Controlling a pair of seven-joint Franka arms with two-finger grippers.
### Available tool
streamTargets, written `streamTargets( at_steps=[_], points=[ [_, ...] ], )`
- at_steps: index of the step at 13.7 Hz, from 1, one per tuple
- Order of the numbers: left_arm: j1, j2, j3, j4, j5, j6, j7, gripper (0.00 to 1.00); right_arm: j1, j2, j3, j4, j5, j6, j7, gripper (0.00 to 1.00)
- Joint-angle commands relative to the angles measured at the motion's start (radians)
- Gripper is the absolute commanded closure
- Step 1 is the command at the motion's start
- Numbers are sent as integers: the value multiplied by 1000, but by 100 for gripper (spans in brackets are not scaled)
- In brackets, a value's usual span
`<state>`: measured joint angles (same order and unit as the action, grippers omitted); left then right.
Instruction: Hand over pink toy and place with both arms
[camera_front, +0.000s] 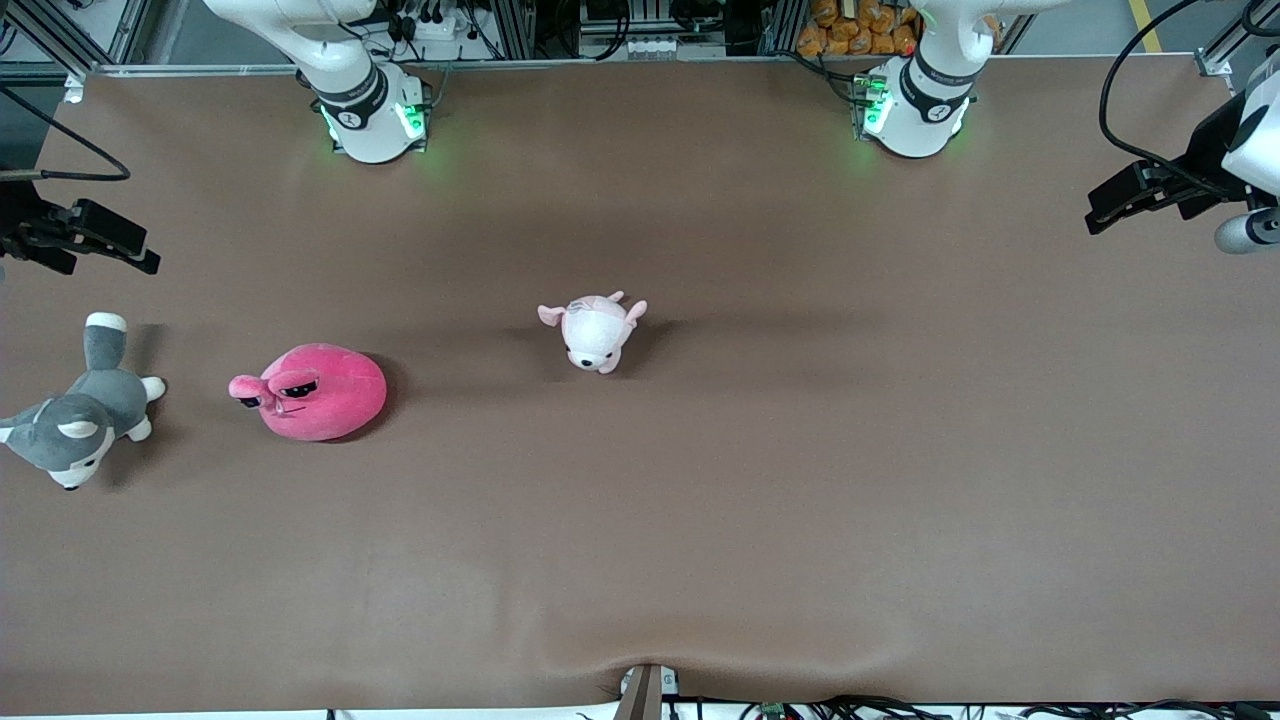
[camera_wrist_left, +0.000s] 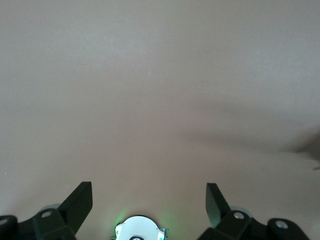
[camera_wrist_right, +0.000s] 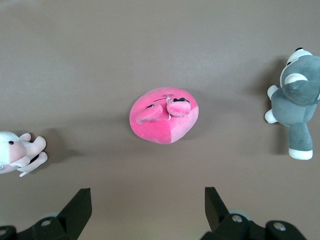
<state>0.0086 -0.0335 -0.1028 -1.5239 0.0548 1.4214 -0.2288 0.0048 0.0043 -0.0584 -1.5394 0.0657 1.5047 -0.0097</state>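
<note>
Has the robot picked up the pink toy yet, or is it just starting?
Just starting. Nothing looks done: the pink toy lies on the table, between the grey plush and the small pale plush. Nothing is in hand: the right gripper hangs open above the toy, and the left gripper waits open over bare table. Grabbing, handing over and placing are all left.

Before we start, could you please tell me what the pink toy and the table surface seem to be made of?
The pink toy looks like soft plush fabric over stuffing: matte, slightly fuzzy, with a rounded, squashy shape and sewn-on eyes. The table seems covered in a matte brown sheet, perhaps paper or thin fabric; it shows faint ripples near the camera edge, though I cannot tell which.
</note>
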Motion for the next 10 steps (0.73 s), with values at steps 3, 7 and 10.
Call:
streamTargets(
  at_steps=[3,7,10],
  points=[
    [-6,14,3,47,-3,-35,19,0,3,-10,2,2,-20,5,13,0],
    [-7,12,2,54,-3,-47,41,0,-8,-10,-3,4,-24,2,11,0],
    [-1,12,3,44,-13,-47,137,0,0,-10,0,4,-58,0,11,0]
  ],
)
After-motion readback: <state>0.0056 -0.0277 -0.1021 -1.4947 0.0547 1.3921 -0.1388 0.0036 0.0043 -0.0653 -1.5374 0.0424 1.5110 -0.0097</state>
